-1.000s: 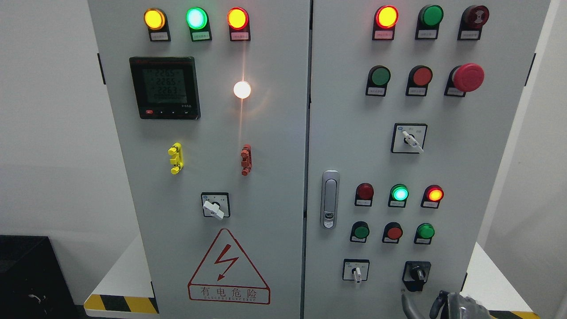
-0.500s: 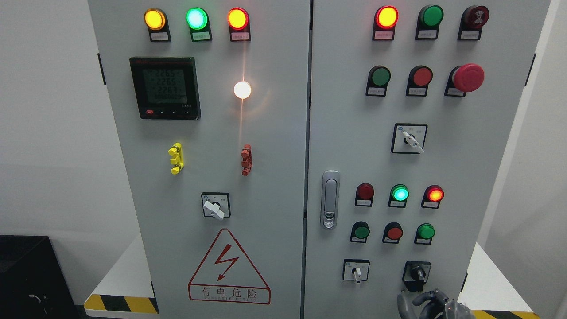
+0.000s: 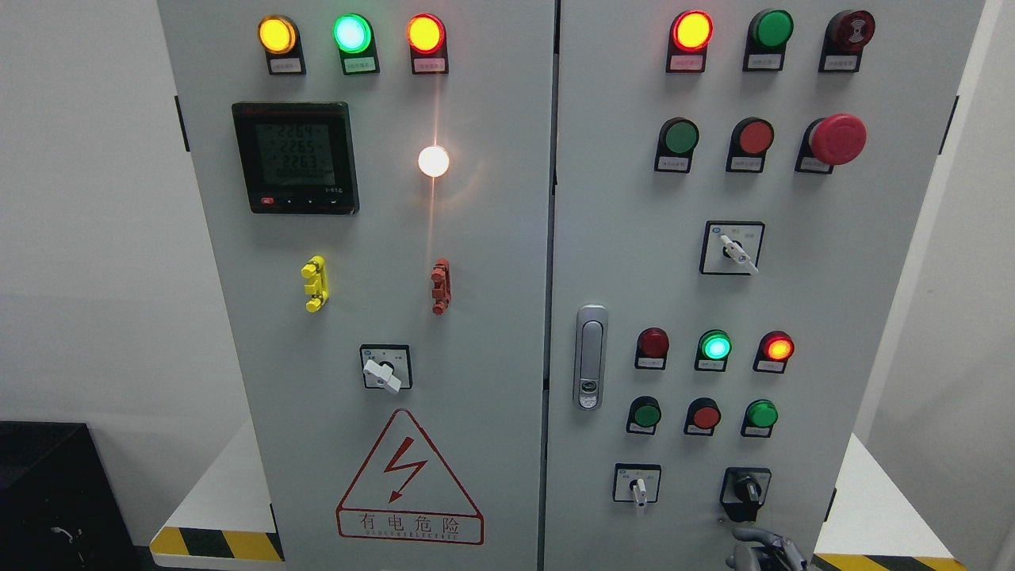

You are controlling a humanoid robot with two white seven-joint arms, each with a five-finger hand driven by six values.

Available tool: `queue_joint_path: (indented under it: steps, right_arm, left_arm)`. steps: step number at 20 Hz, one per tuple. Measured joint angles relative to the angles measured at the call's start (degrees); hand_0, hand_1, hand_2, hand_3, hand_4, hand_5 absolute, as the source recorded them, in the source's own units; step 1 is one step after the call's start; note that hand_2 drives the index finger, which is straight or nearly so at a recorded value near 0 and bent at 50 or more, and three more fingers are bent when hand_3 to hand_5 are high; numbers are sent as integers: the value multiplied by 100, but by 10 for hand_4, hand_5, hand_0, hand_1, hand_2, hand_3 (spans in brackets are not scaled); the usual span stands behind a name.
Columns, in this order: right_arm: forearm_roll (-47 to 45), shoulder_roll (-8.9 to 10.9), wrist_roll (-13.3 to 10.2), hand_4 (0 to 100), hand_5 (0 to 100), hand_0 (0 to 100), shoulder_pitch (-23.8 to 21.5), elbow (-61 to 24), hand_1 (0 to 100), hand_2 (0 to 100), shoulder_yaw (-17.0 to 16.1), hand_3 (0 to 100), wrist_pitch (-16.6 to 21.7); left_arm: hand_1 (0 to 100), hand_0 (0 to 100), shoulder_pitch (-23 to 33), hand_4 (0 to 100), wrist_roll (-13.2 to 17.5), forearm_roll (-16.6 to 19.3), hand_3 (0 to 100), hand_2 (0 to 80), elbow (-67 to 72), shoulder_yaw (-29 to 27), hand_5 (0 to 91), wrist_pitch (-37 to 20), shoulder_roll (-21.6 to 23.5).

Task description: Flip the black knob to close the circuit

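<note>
Right robot hand (image 3: pixel 765 549) under the black rotary knob (image 3: pixel 746 488)

I see the knob low on the grey cabinet's right door (image 3: pixel 856 317), handle near upright. My hand's grey fingers peek just beneath it, probably placed for reaching up; I cannot tell their pose. No left hand shows.

Bright, even indoor light fills the frame, with the grey cabinet (image 3: pixel 492 317) sharp throughout. The white indicator lamp (image 3: pixel 433 161) is blown out, throwing a vertical streak of flare down the panel. Lower left stands a black box. At the bottom edge, right of centre, a hand (image 3: pixel 761 551) looks slightly soft, perhaps blurred.
</note>
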State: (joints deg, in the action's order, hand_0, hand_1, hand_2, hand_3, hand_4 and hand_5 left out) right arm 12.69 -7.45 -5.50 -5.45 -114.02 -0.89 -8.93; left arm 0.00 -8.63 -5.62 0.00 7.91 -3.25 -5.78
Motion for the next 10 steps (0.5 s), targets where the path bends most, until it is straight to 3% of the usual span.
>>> queue_joint_path:
  steps: [5, 10]
  right_arm:
    - [-786, 8, -16, 315, 181, 0, -177, -123, 119, 157, 32, 356, 409]
    - [-1313, 15, 107, 293, 138, 0, -408, -207, 110, 136, 54, 334, 799]
  left_arm:
    - [556, 120, 0, 0, 0, 0, 0, 0, 0, 0, 0, 0, 0]
    - [556, 120, 0, 0, 0, 0, 0, 0, 0, 0, 0, 0, 0]
